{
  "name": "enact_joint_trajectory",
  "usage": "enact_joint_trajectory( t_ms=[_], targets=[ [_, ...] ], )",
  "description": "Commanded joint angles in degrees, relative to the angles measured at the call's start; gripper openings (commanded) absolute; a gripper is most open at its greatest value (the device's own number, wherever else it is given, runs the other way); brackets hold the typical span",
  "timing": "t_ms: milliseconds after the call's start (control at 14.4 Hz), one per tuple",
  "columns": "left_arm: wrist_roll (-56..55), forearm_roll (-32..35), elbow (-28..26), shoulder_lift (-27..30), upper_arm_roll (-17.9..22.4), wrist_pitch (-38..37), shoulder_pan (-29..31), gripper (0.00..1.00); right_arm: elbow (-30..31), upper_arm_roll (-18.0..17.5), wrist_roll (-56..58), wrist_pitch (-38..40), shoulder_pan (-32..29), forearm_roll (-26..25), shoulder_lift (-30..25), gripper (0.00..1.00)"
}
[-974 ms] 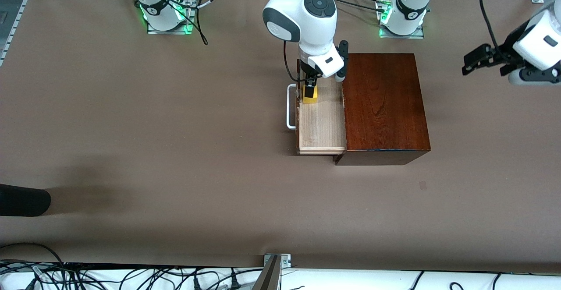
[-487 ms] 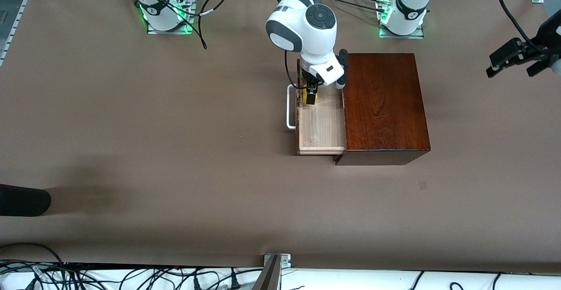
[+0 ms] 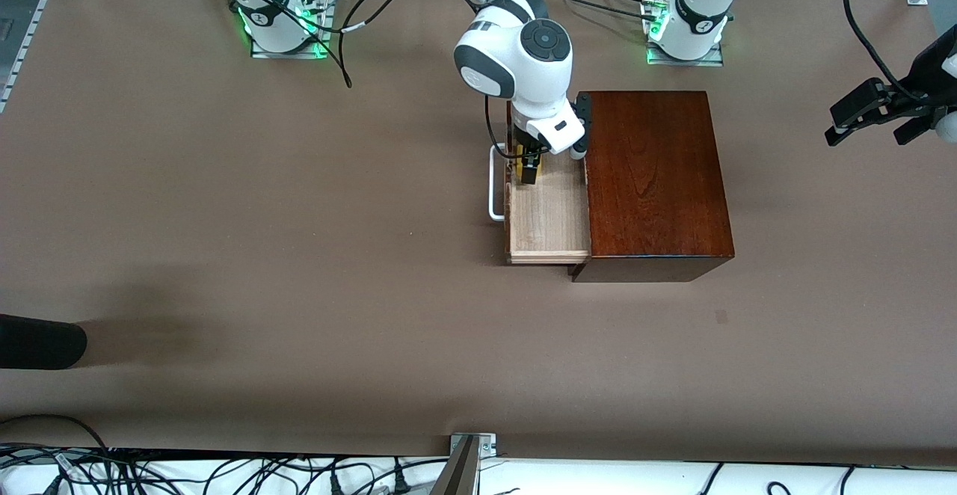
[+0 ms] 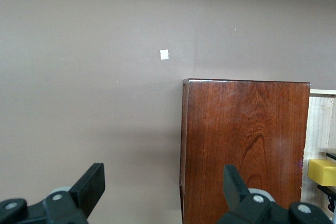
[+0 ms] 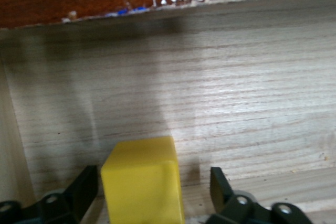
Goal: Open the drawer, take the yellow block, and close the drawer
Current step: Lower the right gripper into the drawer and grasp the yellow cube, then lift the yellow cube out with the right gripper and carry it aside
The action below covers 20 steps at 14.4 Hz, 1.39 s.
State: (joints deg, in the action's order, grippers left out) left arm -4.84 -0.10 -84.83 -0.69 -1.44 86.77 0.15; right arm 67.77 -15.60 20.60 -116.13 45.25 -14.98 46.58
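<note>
The drawer (image 3: 546, 218) is pulled out of the reddish-brown box (image 3: 654, 181) toward the right arm's end of the table, with its white handle (image 3: 493, 181) in front. The yellow block (image 5: 142, 179) sits in the drawer at the end farther from the front camera. My right gripper (image 5: 152, 184) is down in the drawer, open, with a finger on each side of the block. In the front view the gripper (image 3: 528, 170) hides most of the block (image 3: 517, 172). My left gripper (image 3: 867, 117) waits, open and empty, over the table at the left arm's end. The left wrist view shows its open gripper (image 4: 160, 187), the box (image 4: 244, 145) and the block (image 4: 321, 171).
A black rounded object (image 3: 37, 342) lies at the table edge at the right arm's end. A small mark (image 3: 721, 316) sits on the table nearer the front camera than the box. The arm bases (image 3: 684, 31) stand along the edge farthest from the front camera.
My right gripper has come down into the drawer and now covers the block in the front view. My left arm has drawn away toward its end of the table.
</note>
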Motion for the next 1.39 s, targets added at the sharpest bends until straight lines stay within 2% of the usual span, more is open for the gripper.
enact_joint_trajectory(
  t_ms=[0, 70, 139, 417, 765, 1113, 1321],
  targets=[
    [0.0, -1.13, 0.54, -0.1, -0.14, 0.06, 0.29, 1.0, -1.77, 0.22, 0.49, 0.2, 0.2, -0.93, 0.88, 0.18],
    [-0.17, -1.13, 0.63, -0.18, -0.14, 0.06, 0.29, 1.0, -1.85, 0.22, 0.67, 0.03, 0.19, -0.93, 0.88, 0.04],
    [-0.09, -1.13, 0.63, -0.1, -0.14, -0.02, 0.29, 1.0, -1.85, 0.22, 1.02, -0.59, 0.02, -0.93, 0.88, 0.0],
    [0.27, -1.04, 0.89, -0.1, -0.32, -2.3, -0.41, 1.0, -2.55, 0.3, 0.76, 0.46, 0.19, -0.85, -0.52, 0.0],
    [0.18, -1.04, 0.98, -0.1, -0.76, -2.49, -0.33, 1.0, -9.23, 0.22, 0.49, 8.1, -0.77, -0.32, -4.56, 0.0],
    [0.27, -1.13, 1.07, -0.1, -0.76, -2.57, -0.24, 1.0, -9.23, -0.05, 0.76, 13.54, -9.98, 5.56, -12.56, 0.0],
    [0.44, -0.96, 1.07, -0.27, -1.02, -2.57, -0.59, 1.0, -9.23, 1.61, 0.41, 18.73, -13.51, 5.14, -16.25, 0.0]
  ],
)
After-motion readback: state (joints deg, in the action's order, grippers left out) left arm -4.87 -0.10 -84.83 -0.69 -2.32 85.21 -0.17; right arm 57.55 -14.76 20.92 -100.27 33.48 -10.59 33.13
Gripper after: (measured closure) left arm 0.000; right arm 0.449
